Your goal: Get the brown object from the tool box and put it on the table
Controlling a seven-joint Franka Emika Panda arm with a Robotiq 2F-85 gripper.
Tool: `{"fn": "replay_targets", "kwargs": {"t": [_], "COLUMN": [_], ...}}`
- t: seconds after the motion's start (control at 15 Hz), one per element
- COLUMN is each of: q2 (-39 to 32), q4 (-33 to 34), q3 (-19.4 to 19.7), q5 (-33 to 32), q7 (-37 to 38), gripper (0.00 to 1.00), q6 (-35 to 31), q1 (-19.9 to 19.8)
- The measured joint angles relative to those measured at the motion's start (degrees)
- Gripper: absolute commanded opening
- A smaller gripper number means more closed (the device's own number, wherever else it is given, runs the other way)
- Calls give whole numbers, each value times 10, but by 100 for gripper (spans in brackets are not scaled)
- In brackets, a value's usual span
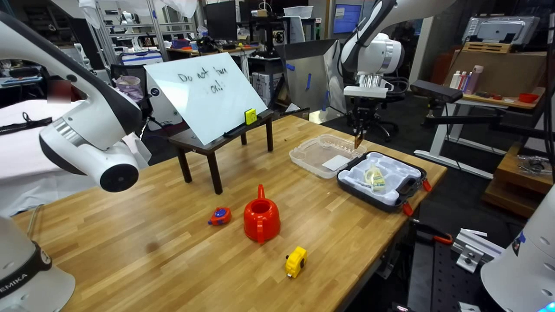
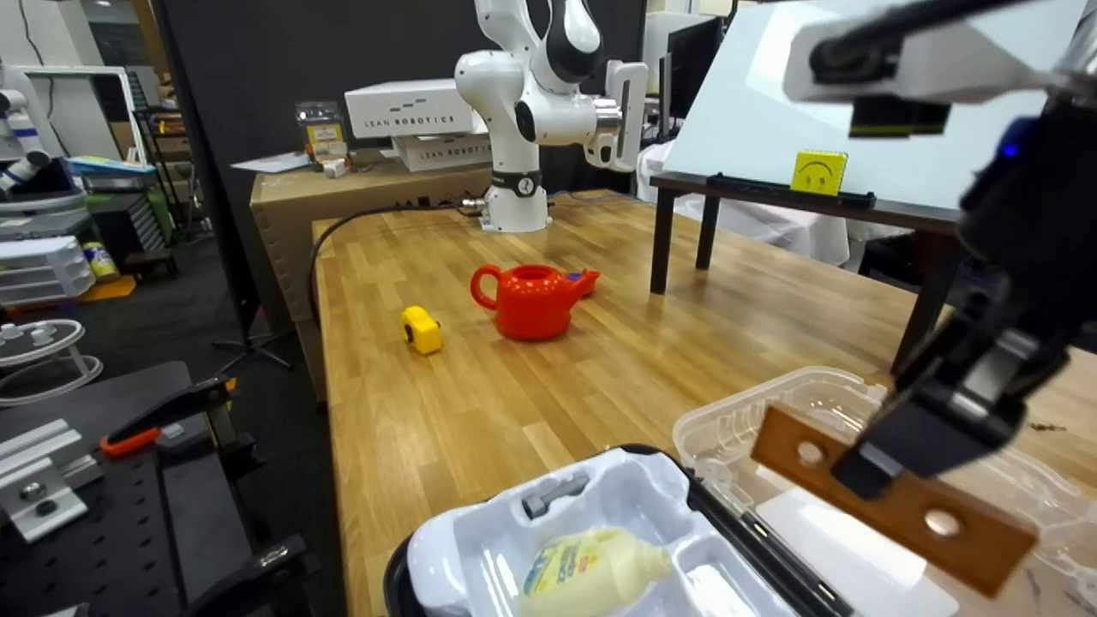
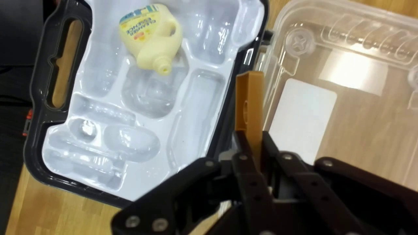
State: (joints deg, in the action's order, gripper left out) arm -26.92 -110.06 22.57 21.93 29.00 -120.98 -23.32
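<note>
The brown object (image 1: 358, 140) is a flat oblong piece with holes. My gripper (image 3: 250, 138) is shut on it. In an exterior view the brown object (image 2: 904, 507) hangs tilted from the gripper (image 2: 883, 476), in the air beside the tool box. In the wrist view the brown object (image 3: 255, 101) stands between the fingertips, over the hinge side of the tool box (image 3: 37, 140). The tool box (image 1: 368, 200) lies open on the table (image 1: 173, 251), with a black rim and white moulded insert. A yellow bottle (image 3: 150, 39) lies in it.
A clear plastic lid (image 1: 318, 171) with a white card adjoins the tool box. A red teapot (image 1: 262, 219), a red-blue tape measure (image 1: 220, 215) and a yellow tape measure (image 1: 296, 262) are on the table. A dark-legged stand (image 1: 212, 171) bears a white board. Another arm (image 2: 514, 128) stands at the far end.
</note>
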Motion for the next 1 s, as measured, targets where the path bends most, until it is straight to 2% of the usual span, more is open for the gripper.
{"fn": "replay_targets", "kwargs": {"t": [0.6, 1.0], "q2": [71, 132], "q4": [-76, -136], "q3": [-50, -78], "q5": [-31, -82], "q7": [-90, -199], "gripper": [3, 3], "q6": [10, 80], "q1": [57, 85]}}
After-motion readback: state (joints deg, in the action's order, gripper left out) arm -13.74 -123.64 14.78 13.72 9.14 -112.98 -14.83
